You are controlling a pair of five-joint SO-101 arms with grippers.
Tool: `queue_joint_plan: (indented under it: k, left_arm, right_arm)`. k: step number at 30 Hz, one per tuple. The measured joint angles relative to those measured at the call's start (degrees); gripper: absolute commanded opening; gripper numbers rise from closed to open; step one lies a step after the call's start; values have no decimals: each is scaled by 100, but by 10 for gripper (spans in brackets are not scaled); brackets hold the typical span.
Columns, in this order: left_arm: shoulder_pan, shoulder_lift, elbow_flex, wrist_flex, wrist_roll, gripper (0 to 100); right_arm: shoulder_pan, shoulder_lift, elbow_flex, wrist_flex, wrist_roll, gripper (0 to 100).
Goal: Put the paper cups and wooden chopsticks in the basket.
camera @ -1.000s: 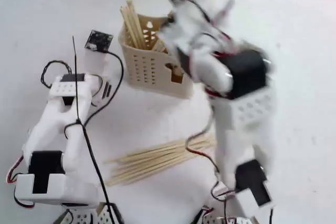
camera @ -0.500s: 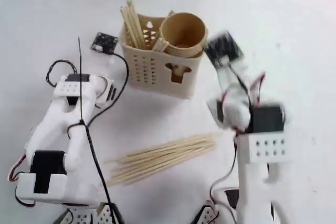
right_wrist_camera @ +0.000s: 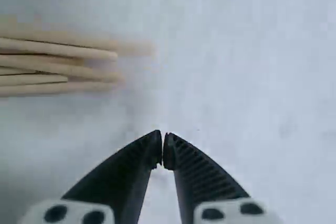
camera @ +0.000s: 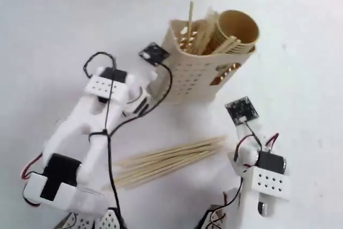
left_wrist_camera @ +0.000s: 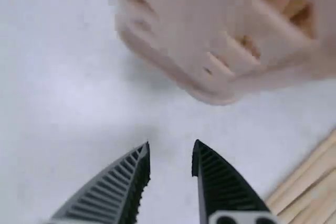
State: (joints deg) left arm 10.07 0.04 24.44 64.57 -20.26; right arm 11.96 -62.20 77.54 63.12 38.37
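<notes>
White table (camera: pixel 48 30), tilted basket (camera: pixel 190 79), right hand (right_wrist_camera: pixel 161 151) closed near chopsticks (right_wrist_camera: pixel 58 66)

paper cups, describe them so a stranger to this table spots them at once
On the white table, find the cream perforated basket near the far edge. The paper cups are the tan nested stack inside it, round and open-mouthed beside thin chopsticks.

Basket (left_wrist_camera: pixel 220 35) blurred, cut off by picture edge, wooden chopsticks (right_wrist_camera: pixel 58 64) blurred at tips, paper cups (camera: pixel 238 28) half hidden in basket.
</notes>
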Motion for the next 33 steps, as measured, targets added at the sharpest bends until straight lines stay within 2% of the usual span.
queue_joint_plan:
  k: [9,15,18,23,26,28,30,33]
  left_arm:
    - [-738,18,149,26,431,143]
    - [-1653,-211,141,53,448,143]
    - [-2075,-686,141,343,440,143]
    - [-2277,-1802,176,1398,-185,142]
    - [-2268,-2708,615,1776,-686,142]
    - [-2013,-3305,993,1934,-1152,142]
    - [-1521,-3824,1292,2189,-1503,145]
    - [-484,-4105,1486,2286,-1609,146]
  right_arm:
    - [114,-44,290,-193,35,17]
    - [519,-62,615,-457,35,17]
    - [536,-62,712,-598,35,17]
    - [554,-62,721,-633,35,17]
    - [563,-62,721,-633,35,17]
    - [554,-62,721,-633,35,17]
    - [554,-62,738,-633,35,17]
    - [554,-62,738,-633,35,17]
